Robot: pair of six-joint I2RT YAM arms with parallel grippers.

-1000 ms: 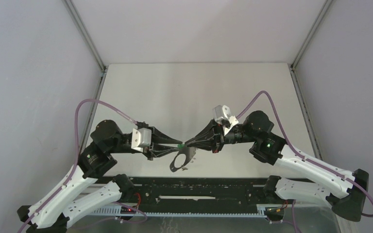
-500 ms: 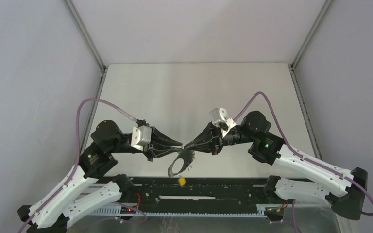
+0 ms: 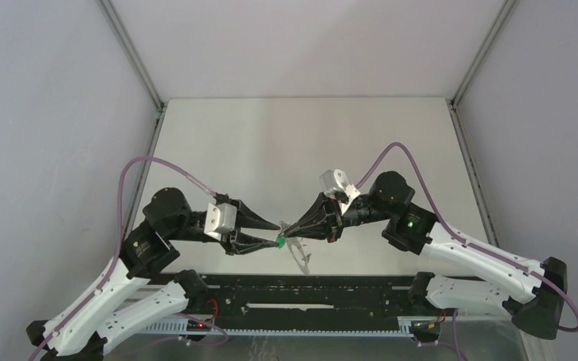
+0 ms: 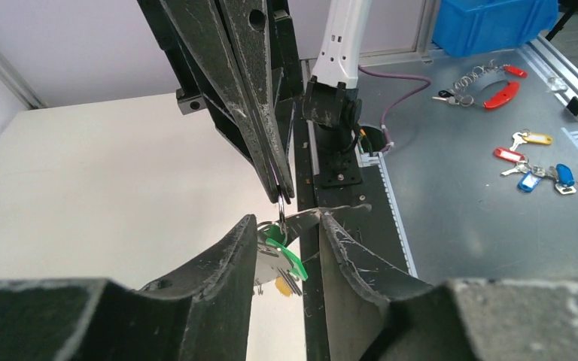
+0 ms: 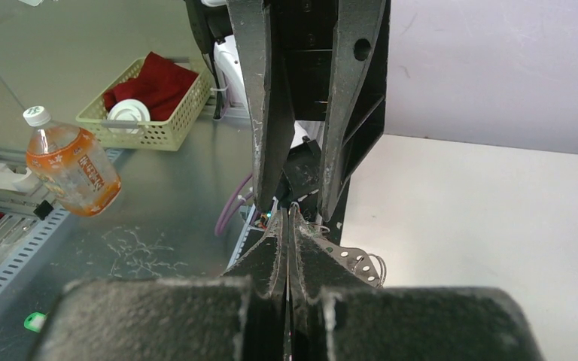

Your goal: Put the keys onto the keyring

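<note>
The grey keyring (image 3: 301, 257) hangs nearly edge-on below my two grippers, which meet tip to tip over the table's near edge. My right gripper (image 3: 286, 228) is shut on a small wire loop at the keyring's rim; the holed rim shows beside its fingers (image 5: 354, 262). My left gripper (image 3: 277, 233) is open. The green key (image 4: 290, 254) hangs between its fingers, with the yellow-orange key head (image 4: 281, 285) just behind and below it. The keyring's pale plate (image 4: 267, 265) lies behind both keys. The green key also shows in the top view (image 3: 279, 241). The yellow key is hidden there.
A black rail (image 3: 308, 289) runs along the near edge under the grippers. Beyond the table, a metal bench holds loose tagged keys (image 4: 530, 177), a blue bin (image 4: 489, 22), a tea bottle (image 5: 75, 173) and a basket with a red cloth (image 5: 150, 101).
Both grippers have sunk slightly toward the near edge. The keyring has swung from face-on to nearly edge-on. The green key now hangs lower. The yellow key, seen below the ring half a second ago, is hidden in the top view.
</note>
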